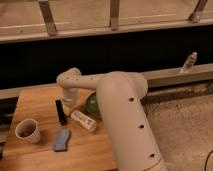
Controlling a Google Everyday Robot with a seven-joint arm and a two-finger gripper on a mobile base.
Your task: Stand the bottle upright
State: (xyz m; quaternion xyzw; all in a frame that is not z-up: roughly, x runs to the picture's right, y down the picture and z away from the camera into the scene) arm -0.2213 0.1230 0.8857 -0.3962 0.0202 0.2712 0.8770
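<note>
Wooden tabletop (40, 105) at lower left of the camera view, dark wall and a pale ledge (170, 76) behind. The cream arm (122, 115) rises from bottom centre, bends at the shoulder, reaches left across the back of the tabletop, then turns down at the wrist. The tool (68, 103) hangs at the end of that drop, low over the wood, near the middle of the tabletop. The tool is shut, but cannot tell whether it has hold of anything; its tip merges with the wrist housing. The bottle (83, 121) lies on its side on the tabletop, pale body, long axis slanting from upper left to lower right. Its upper-left end sits just below and to the right of the tool; contact between them cannot be made out. A slim black object (60, 112) lies just left of the bottle and close under the tool. A green bowl (93, 103) sits behind the bottle, partly hidden by the arm. A paper cup (27, 131) with a dark inside stands upright near the left front edge. A blue sponge (61, 140) lies flat between cup and bottle, toward the front. A second small container (189, 62) stands on the ledge, far right, well apart from the tabletop.
</note>
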